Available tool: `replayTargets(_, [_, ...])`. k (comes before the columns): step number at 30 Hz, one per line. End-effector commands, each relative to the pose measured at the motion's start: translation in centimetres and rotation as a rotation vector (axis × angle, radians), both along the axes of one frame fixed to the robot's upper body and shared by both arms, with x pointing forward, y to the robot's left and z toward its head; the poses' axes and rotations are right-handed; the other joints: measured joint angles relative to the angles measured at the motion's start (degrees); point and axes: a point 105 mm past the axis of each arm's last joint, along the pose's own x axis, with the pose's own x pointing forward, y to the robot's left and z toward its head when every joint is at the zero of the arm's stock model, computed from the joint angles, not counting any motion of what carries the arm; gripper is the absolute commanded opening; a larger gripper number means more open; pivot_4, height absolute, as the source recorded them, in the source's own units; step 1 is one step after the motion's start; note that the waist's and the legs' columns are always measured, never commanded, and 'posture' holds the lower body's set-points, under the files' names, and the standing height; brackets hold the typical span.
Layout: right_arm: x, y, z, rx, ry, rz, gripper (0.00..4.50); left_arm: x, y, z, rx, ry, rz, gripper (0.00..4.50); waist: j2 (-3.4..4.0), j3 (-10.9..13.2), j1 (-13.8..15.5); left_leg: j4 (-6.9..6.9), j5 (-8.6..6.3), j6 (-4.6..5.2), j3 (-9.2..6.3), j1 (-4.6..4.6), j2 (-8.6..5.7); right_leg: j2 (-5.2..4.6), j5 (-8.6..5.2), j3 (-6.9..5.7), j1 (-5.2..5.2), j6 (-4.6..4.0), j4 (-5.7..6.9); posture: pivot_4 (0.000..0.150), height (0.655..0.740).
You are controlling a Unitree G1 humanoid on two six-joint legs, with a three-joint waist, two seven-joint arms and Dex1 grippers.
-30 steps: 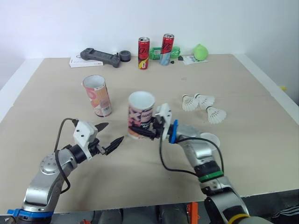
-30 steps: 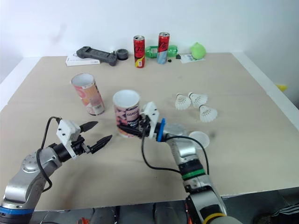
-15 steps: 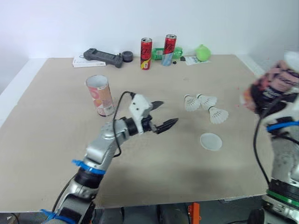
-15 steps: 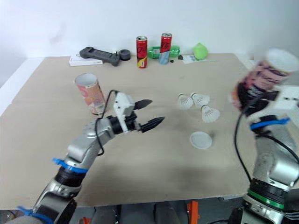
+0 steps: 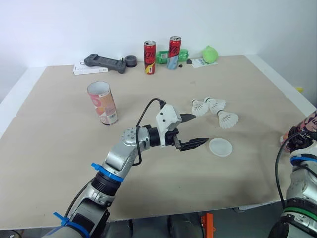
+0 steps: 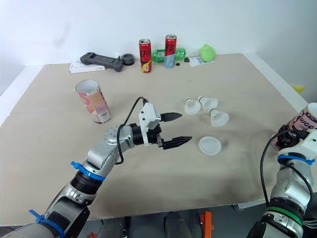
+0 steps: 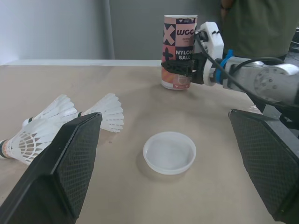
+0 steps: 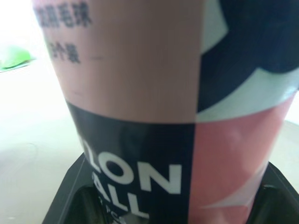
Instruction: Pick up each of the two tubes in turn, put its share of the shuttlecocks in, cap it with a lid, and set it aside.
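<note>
Pinching the pink-and-navy tube low on its wall with the right end effector, black fingers pressed against the printed side. Held out by the 3 o'clock edge of the tabletop, capped end up, leaning a little; cannot tell whether the base touches anything.

Reaching over the middle of the tabletop with the left end effector, fingers spread wide and gripping nothing, tips aimed toward 3 o'clock.

Just past those tips, toward 3 o'clock: a white lid, lying flat with its rim up, apart from both fingers.

Near the lid, toward 12 o'clock: three white shuttlecocks, two side by side and a third just beside them at their 4 o'clock, all lying on their sides.

Well apart, at about 10 o'clock: a second tube, pink and white, upright and open.

Along the 12 o'clock edge: two red cans, a green ball and a black controller.
</note>
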Motion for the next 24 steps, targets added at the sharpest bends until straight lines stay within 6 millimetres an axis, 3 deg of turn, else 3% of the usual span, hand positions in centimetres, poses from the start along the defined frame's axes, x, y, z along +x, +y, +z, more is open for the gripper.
replayTargets(1, [0.2,-0.5,1.3,-0.05,-0.04,-0.016,2.7,-0.4,0.0,1.2,-0.022,-0.058,-0.007,4.5,0.0,0.0,0.0,0.01,0.0,0.0,-0.01,0.0,-0.01,0.0,-0.01,0.01,0.04,0.0,-0.05,0.15,0.74])
replayTargets(6, [0.6,-0.1,0.5,-0.04,-0.027,-0.003,2.7,-0.5,0.2,1.1,-0.021,-0.059,0.006,4.5,-0.01,0.0,0.0,0.01,0.01,0.0,-0.04,-0.01,-0.01,0.01,0.06,0.03,0.15,0.1,-0.19,0.15,0.74])
replayTargets(7, [0.6,0.0,0.5,-0.045,-0.025,-0.002,3.45,-0.5,0.2,1.1,-0.023,-0.058,0.01,4.5,0.0,0.0,0.0,0.01,0.0,0.0,-0.04,-0.01,-0.01,0.02,0.06,0.03,0.16,0.1,-0.21,0.15,0.74])
replayTargets(9, [0.7,0.2,0.6,-0.055,-0.025,0.004,4.25,-0.6,0.3,1.0,-0.026,-0.054,0.022,4.5,-0.01,0.0,0.0,0.01,0.0,0.0,-0.05,-0.01,-0.01,0.02,0.06,0.03,0.16,0.11,-0.21,0.15,0.74])
replayTargets(10, [0.7,0.3,0.6,-0.059,-0.027,0.007,4.43,-0.6,0.3,1.0,-0.027,-0.053,0.024,4.5,0.0,0.0,0.0,0.01,0.0,0.0,-0.05,-0.01,-0.01,0.02,0.06,0.03,0.16,0.11,-0.21,0.15,0.74])
replayTargets(24, [-1.4,2.1,1.4,-0.088,-0.051,0.034,4.43,-0.2,0.8,0.5,-0.027,-0.038,0.054,4.5,0.02,0.0,0.1,0.0,0.0,0.0,-0.08,-0.05,-0.03,0.02,0.05,0.04,0.16,0.11,-0.21,0.15,0.74])
